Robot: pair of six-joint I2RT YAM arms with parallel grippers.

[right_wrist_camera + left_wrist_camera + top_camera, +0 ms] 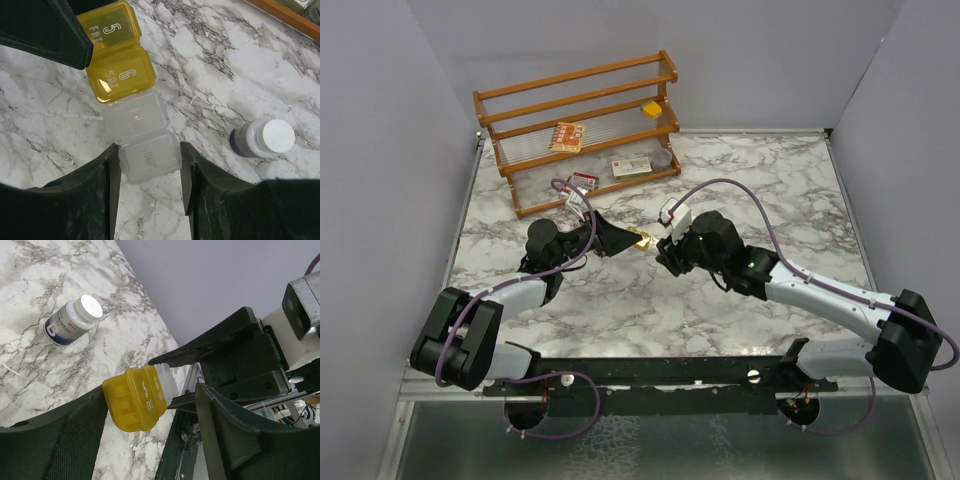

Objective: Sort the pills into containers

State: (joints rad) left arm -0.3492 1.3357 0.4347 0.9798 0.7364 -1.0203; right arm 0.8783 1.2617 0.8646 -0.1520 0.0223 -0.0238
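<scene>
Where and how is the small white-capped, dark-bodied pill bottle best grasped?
Grip the white-capped dark pill bottle across its round body just below the cap, descending from above. Both wrist views show the cap top, so it likely stands upright on the marble table. The right gripper holds the yellow-and-clear pill organiser, so it must let go first.

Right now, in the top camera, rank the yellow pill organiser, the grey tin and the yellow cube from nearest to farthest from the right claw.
1. The yellow pill organiser, at the tips of the right claw.
2. The grey tin, bottom shelf of the rack, right end.
3. The yellow cube, middle shelf, farthest back.
</scene>
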